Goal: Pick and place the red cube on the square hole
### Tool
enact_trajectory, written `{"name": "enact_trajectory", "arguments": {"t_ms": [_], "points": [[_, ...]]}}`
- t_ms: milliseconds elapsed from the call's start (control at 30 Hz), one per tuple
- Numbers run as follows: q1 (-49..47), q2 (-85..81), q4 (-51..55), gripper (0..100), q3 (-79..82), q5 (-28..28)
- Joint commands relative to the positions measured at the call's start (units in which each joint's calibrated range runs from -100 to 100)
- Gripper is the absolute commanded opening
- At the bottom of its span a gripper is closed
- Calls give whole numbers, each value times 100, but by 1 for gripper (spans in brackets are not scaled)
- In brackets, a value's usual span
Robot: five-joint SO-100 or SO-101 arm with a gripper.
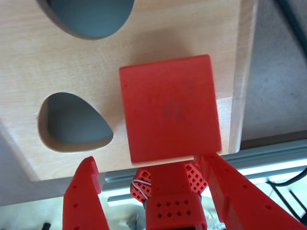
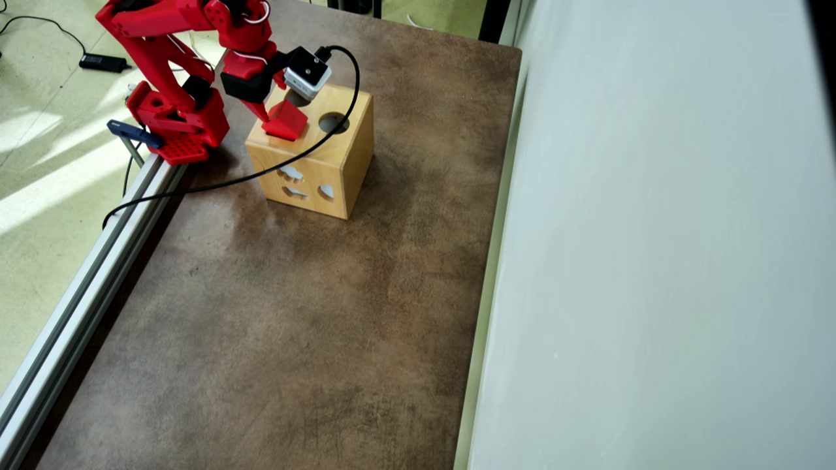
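In the wrist view, reading from the left, my left finger [image 1: 84,196] stands clear of everything, below the teardrop-shaped cut-out [image 1: 74,124] in the wooden box [image 1: 29,57]; a rounder cut-out [image 1: 91,17] sits above it at the top edge. Toward the middle, the red cube [image 1: 170,108] rests on the box's top near the right-hand edge, turned slightly out of square with that edge, its broad face toward my camera. Being a cube, it has no long axis to speak of; only its rotation matters. At the right, my other finger [image 1: 240,191] meets the cube's lower corner, so my pincer [image 1: 153,179] is spread wide and holds nothing. I cannot see the square hole, which I judge lies under the cube. To finish well, I would square the cube's sides with the opening so it drops rather than perching on the rim. In the overhead view the box stands near the tabletop's [image 2: 294,326] far end.
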Motion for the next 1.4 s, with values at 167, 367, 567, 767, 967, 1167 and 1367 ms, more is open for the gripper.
{"name": "enact_trajectory", "arguments": {"t_ms": [167,367,567,767,967,1167,1367], "points": [[-150,322,1,31,51,-34],[-417,220,1,30,-39,-39],[-417,-256,1,30,-56,-34],[-417,-926,1,30,-65,-20],[-417,-1147,1,30,-30,-20],[-403,-1045,1,30,60,-29],[-351,-638,-530,30,42,-34]]}}
